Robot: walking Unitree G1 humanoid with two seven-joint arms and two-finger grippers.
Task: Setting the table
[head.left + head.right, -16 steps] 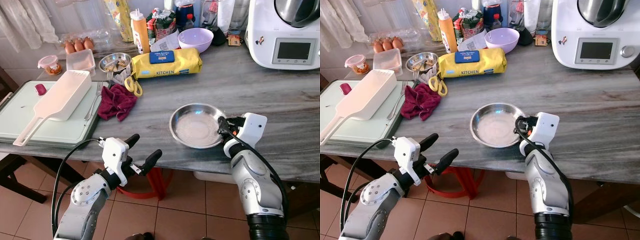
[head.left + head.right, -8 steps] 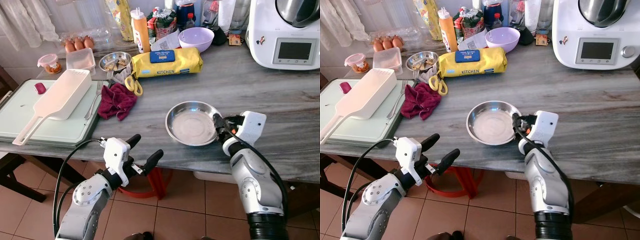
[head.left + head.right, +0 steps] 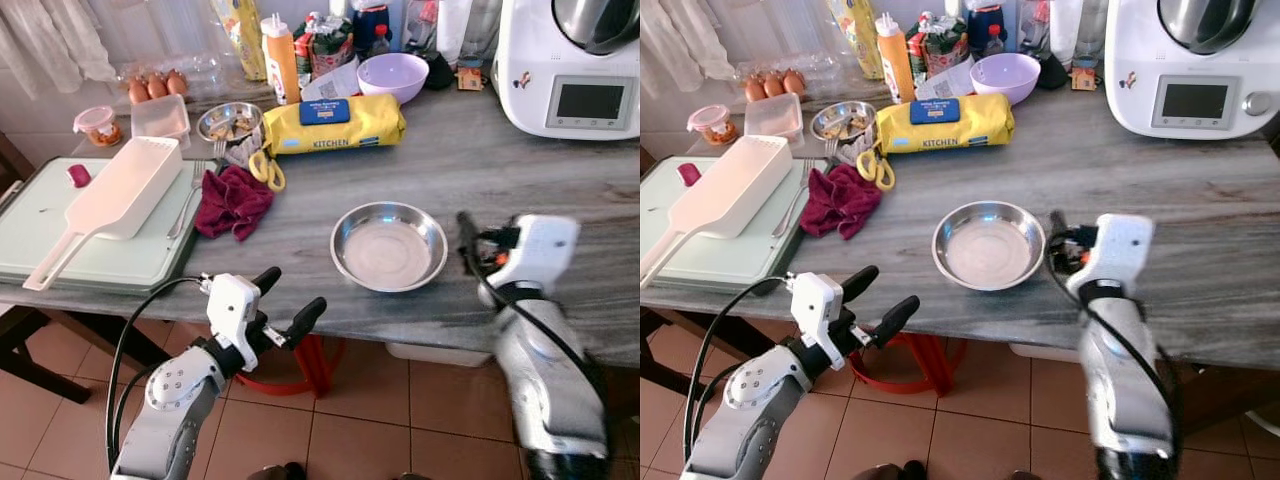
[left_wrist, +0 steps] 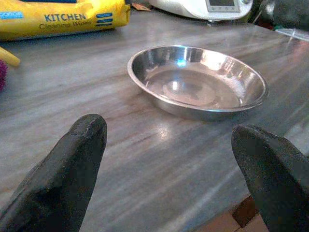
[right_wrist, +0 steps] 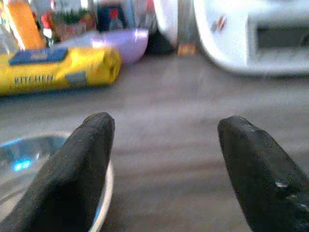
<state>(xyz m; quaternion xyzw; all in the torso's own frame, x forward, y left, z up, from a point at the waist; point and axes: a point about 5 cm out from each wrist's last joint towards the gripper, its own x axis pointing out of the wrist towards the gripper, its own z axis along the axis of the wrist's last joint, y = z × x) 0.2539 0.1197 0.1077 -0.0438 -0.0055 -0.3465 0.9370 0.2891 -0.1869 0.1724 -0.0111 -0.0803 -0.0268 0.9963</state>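
On the grey worktop (image 3: 520, 170) a steel bowl (image 3: 389, 246) sits free, right hand (image 3: 466, 236) spread open just beside it, left hand (image 3: 288, 302) open above the edge.

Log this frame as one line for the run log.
task: setting the table | steel plate: on counter, near front edge, free | right tool: open, beside plate's right rim | left tool: open, above counter edge

Home kitchen, eggs (image 3: 152, 88), food processor (image 3: 575, 65), cluttered countertop (image 3: 520, 170)
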